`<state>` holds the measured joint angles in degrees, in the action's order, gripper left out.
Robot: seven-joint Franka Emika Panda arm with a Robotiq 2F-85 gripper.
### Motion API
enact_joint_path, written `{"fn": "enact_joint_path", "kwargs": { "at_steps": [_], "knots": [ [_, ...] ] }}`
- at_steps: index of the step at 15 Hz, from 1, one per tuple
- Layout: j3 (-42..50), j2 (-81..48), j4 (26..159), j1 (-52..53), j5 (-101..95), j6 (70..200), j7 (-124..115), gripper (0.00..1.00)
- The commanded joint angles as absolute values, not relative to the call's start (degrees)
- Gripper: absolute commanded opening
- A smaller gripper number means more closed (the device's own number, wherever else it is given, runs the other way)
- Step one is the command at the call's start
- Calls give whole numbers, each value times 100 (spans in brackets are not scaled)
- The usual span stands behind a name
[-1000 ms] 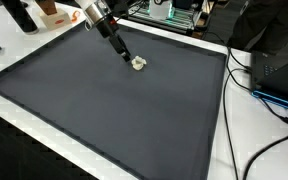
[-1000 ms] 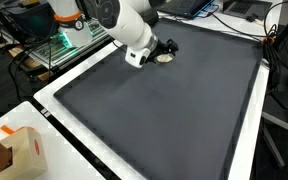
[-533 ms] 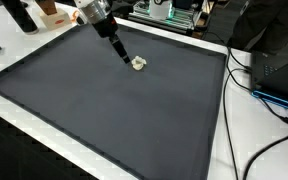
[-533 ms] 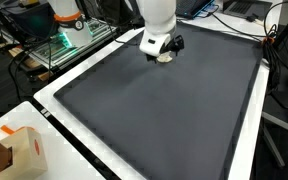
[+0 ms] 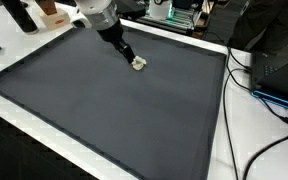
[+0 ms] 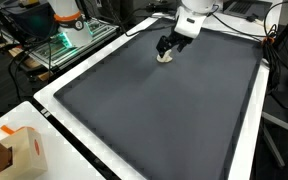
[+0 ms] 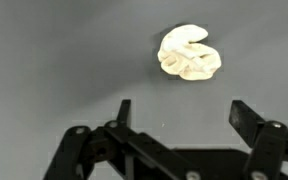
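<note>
At the lower left of an exterior view, a cardboard box [image 6: 16, 150] sits on the white table [image 6: 56, 128]. A dark grey mat [image 6: 154, 110] fills the middle. Right of centre near the top, the claw [image 6: 166, 48] hangs released and empty, fingers spread wide, over a small cream crumpled lump [image 6: 166, 58] lying on the mat.

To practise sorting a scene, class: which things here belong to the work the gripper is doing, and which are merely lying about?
In the work: open gripper; small cream crumpled lump just beyond its fingertips; dark mat under the lump.
Lying about: cardboard box; dark bottle-like thing, both off the mat.
</note>
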<state>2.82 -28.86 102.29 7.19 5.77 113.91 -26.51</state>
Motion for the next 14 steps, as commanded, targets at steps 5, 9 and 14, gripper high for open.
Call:
{"fn": "enact_joint_path", "kwargs": {
  "at_steps": [5,9,14],
  "knots": [
    [248,-3983,8391,1447,-883,9866,-2819,100],
    [279,-4465,7747,1910,-1528,9317,-2902,100],
    [283,-4912,7273,2436,-2244,8806,-2895,100]
  ]
}}
